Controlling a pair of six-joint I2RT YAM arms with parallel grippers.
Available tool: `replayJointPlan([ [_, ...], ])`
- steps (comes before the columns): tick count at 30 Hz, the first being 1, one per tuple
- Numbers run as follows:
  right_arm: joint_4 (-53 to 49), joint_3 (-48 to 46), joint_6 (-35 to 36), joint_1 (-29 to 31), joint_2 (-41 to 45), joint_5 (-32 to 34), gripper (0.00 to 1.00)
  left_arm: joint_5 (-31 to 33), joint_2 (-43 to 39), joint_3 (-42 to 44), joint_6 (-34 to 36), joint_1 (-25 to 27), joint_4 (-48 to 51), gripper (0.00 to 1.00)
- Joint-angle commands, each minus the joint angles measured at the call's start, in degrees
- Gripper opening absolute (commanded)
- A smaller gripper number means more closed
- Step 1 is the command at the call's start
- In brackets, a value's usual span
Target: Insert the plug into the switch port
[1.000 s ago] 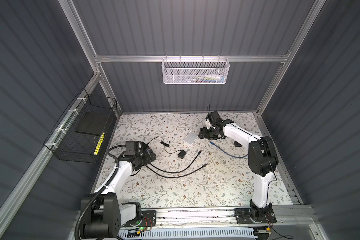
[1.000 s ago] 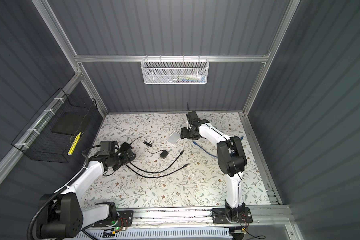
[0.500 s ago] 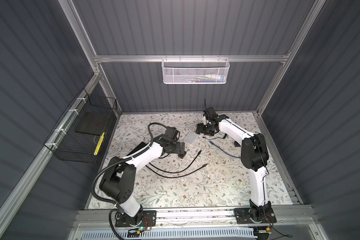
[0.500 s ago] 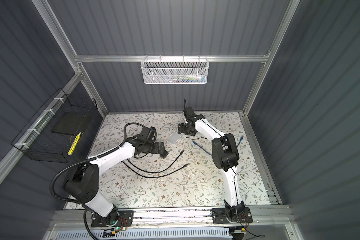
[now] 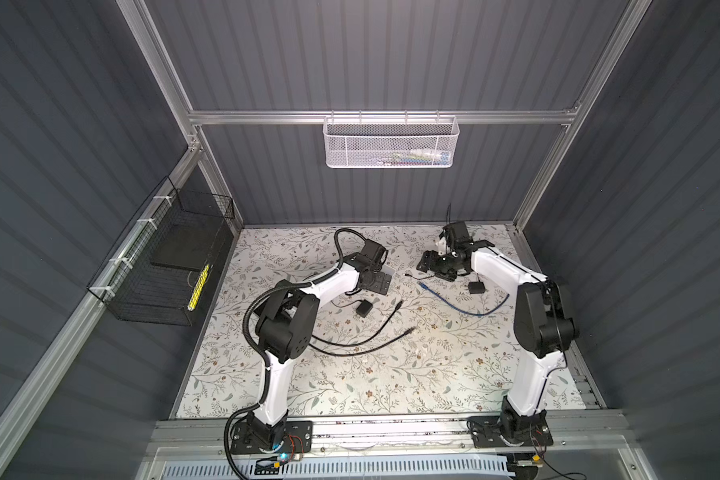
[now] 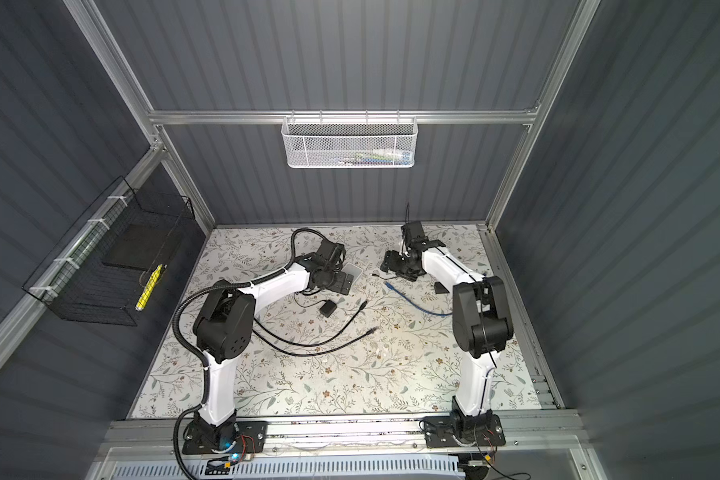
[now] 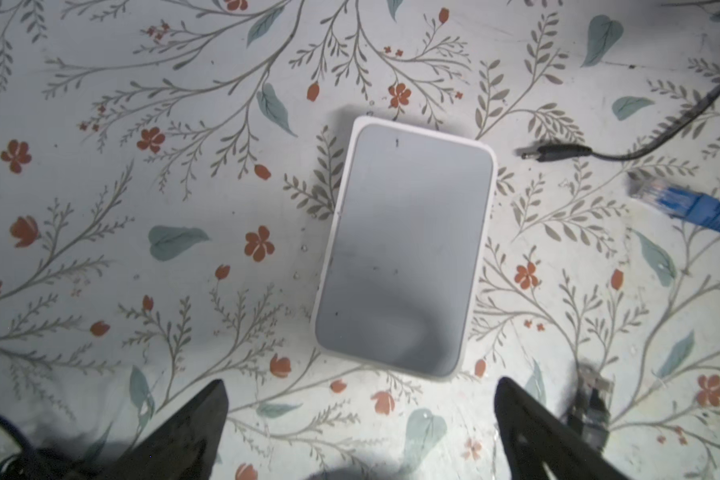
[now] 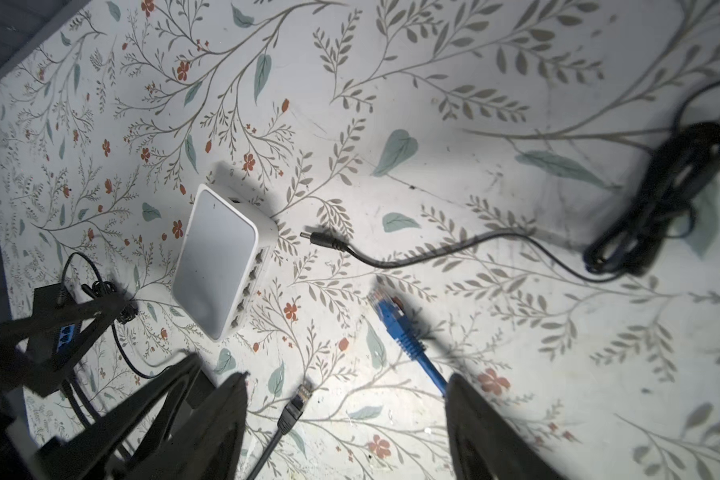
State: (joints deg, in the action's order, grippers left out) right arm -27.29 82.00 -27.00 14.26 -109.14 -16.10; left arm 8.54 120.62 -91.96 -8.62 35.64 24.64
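Blue plug (image 8: 385,309), flat on the bench (image 8: 537,353), near the ported long side of the white switch (image 8: 221,257), not touching. Long axis level with the bench, nose toward that ported side, slightly askew; latch side impossible to tell. Closer to the switch, a black barrel plug (image 8: 323,241); also near the switch, a black network plug (image 8: 296,405). Right gripper (image 8: 344,380) by the blue plug's cable, spread, empty. Left gripper (image 7: 360,384) over the switch, spread wide, holding nothing.

Likely troubles:
- Closing on one of the black plugs by mistake.
- Pinching cable instead of boot, leaving the nose drooping.
- Pushing in askew and jamming at the port lip.
- Shoving the unclamped, probably light switch away across the bench.
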Motion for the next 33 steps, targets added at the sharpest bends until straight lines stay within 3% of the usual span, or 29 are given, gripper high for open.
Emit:
replayJointPlan([
  [1, 4.16, -4.53, 0.02, -0.77, 3.11, -2.45, 0.76, -2.23, 2.87, -3.73, 2.51, 0.04, 2.36, 1.00],
  [6, 6.26, -7.60, 0.59, -2.69, 4.89, -6.44, 0.76, -2.59, 5.40, -4.67, 1.72, 0.31, 1.76, 1.00],
  [15, 7.66, -10.72, 1.47, -3.45, 7.31, -7.42, 0.75, -2.69, 11.85, -12.04, 3.03, 0.39, 5.12, 1.00],
  [19, 8.36, -12.75, 1.56, -3.89, 8.65, -7.44, 0.75, -2.65, 12.76, -13.10, 3.61, 0.49, 6.23, 0.95],
  [28, 9.45, -17.15, 2.30, -5.20, 11.98, -7.80, 0.75, -2.41, 11.72, -10.08, 4.31, 0.84, 6.22, 0.59],
  [33, 10.60, -20.47, 2.62, -5.55, 14.74, -8.56, 0.75, -3.39, 9.74, -8.73, 6.03, 0.94, 4.58, 0.45],
])
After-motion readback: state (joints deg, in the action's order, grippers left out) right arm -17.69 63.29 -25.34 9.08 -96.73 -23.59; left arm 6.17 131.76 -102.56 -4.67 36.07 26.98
